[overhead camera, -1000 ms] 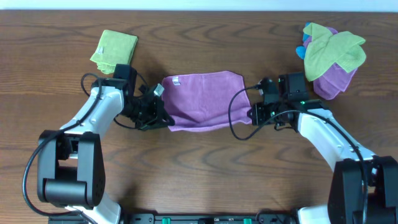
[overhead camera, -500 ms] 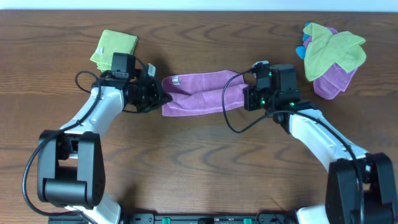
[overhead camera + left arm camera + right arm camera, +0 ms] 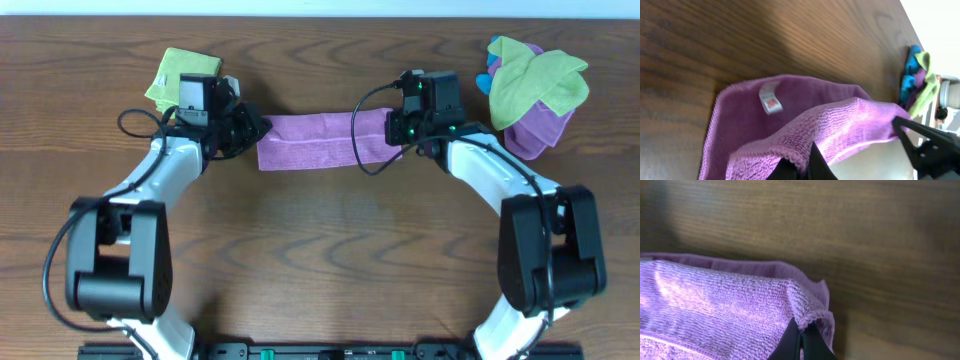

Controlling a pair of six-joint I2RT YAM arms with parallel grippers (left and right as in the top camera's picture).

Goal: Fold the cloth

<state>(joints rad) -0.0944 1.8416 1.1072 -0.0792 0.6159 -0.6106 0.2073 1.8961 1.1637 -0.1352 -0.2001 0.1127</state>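
Cloth (image 3: 310,148): where does it lie?

Across the far half of the table (image 3: 320,270), a purple band doubled over on itself and stretched left to right between the two arms. The near long edge runs straight. At the left end, the bottom layer lies flat on the wood with its white label (image 3: 771,102) showing, and the top layer is raised off it.

How much room around it?

Wide bare wood on the near side. A folded green cloth (image 3: 183,78) sits just behind the left wrist, and I cannot tell whether they touch. A heap of green, purple and blue cloths (image 3: 532,88) lies to the right, apart from the band's right end.

And the left gripper (image 3: 256,132)?

Its fingertips (image 3: 812,161) are pinched together on the hemmed edge of the raised top layer, with only fabric between them.

The right gripper (image 3: 400,130)?

It is clenched on the right corner. In the right wrist view the fingertips (image 3: 801,341) meet under the rolled hem, with no gap showing, and the corner curls over them just above the wood.
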